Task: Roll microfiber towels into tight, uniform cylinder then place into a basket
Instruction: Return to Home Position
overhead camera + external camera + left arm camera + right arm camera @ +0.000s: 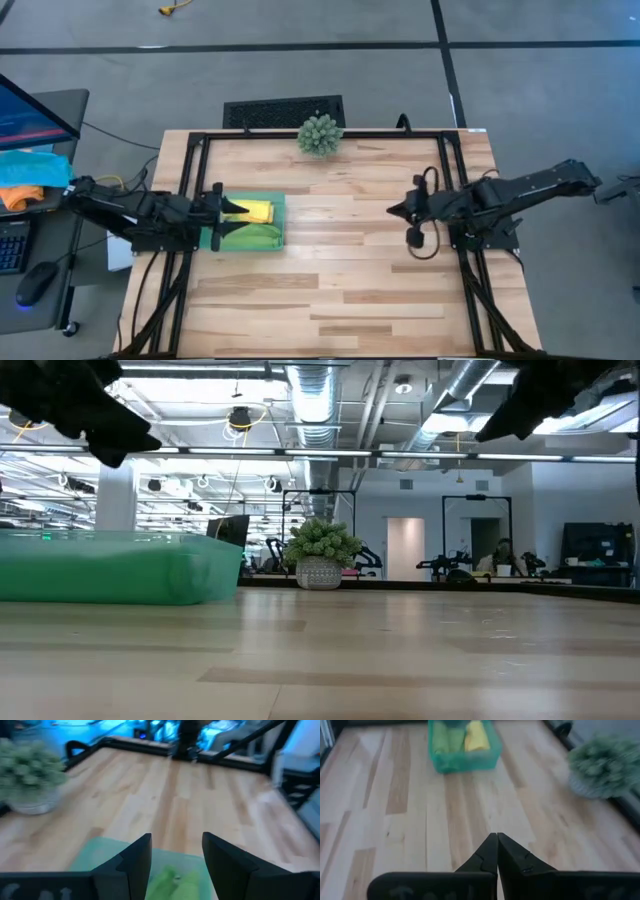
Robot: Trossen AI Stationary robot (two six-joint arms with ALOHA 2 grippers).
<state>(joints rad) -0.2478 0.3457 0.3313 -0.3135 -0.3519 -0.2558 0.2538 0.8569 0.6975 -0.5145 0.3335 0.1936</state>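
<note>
The left hand [232,215] hovers over one end of the teal basket [283,238], its two fingers spread apart and holding nothing. Just below and ahead of it, the two rolled green towels [255,237] and rolled yellow towel [260,211] lie side by side inside the basket. The right hand [397,210], fingers pressed together and empty, hangs over the wooden table [340,290], with the basket well ahead of it.

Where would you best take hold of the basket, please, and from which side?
Probably its left end wall, from straight above, one finger inside, one outside. The basket is shallow with a thin upright rim, rolled towels fill its middle, and the open left hand hovers over that end; the right hand waits far off.
</note>
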